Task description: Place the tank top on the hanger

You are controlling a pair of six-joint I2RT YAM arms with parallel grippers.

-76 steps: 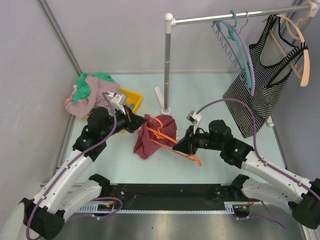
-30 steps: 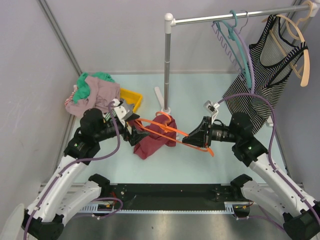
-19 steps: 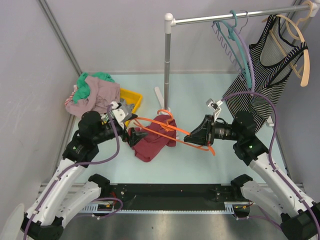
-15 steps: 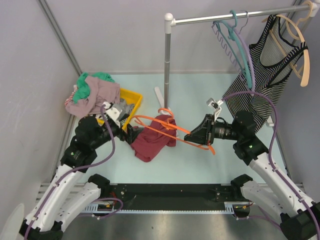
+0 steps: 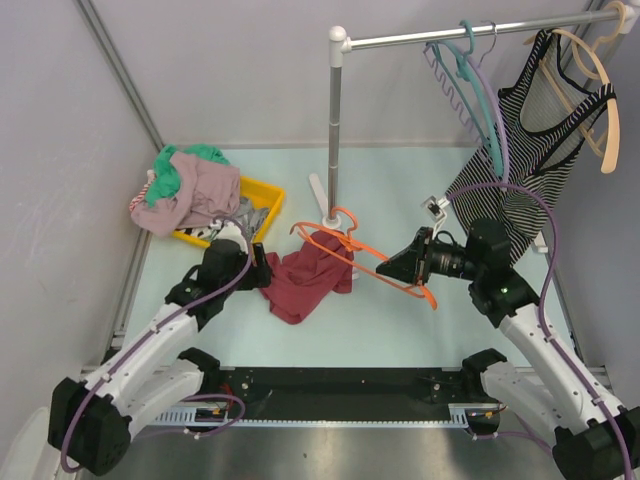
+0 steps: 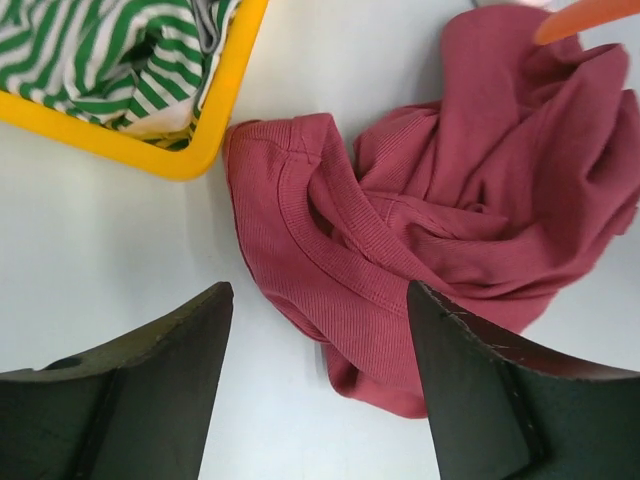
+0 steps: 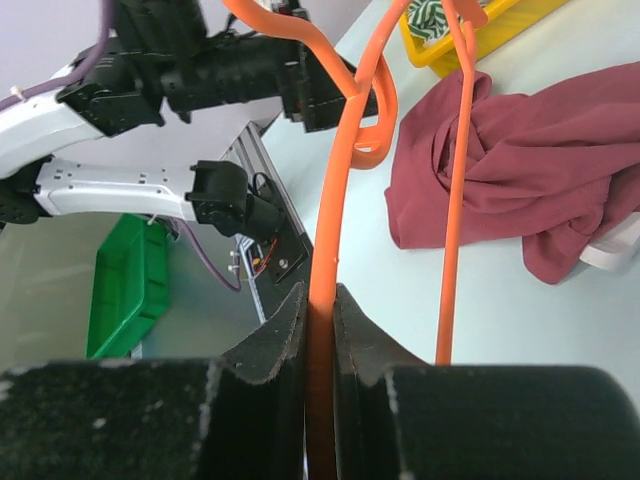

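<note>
The maroon tank top [image 5: 312,280] lies crumpled on the table, just in front of the rack's base. My left gripper [image 5: 262,270] is low at its left edge, and in the left wrist view that gripper [image 6: 315,385] stands open. The tank top [image 6: 430,230] has its lower hem between and just beyond the open fingertips, with nothing gripped. My right gripper [image 5: 393,268] is shut on the orange hanger [image 5: 345,250] and holds it in the air over the top's right side. In the right wrist view the right gripper [image 7: 321,330] pinches one hanger [image 7: 340,200] bar, the hook pointing away.
A yellow bin [image 5: 262,200] with striped cloth and a pile of garments [image 5: 185,185] sit at the back left. The rack pole [image 5: 334,130] stands behind the top. A striped tank top [image 5: 520,170], teal hanger [image 5: 480,90] and wooden hanger [image 5: 600,90] hang at right.
My left gripper has come off the hanger's far end, dropped to the tank top's left edge and opened wide. The hanger, held by the right gripper alone, has swung right.
</note>
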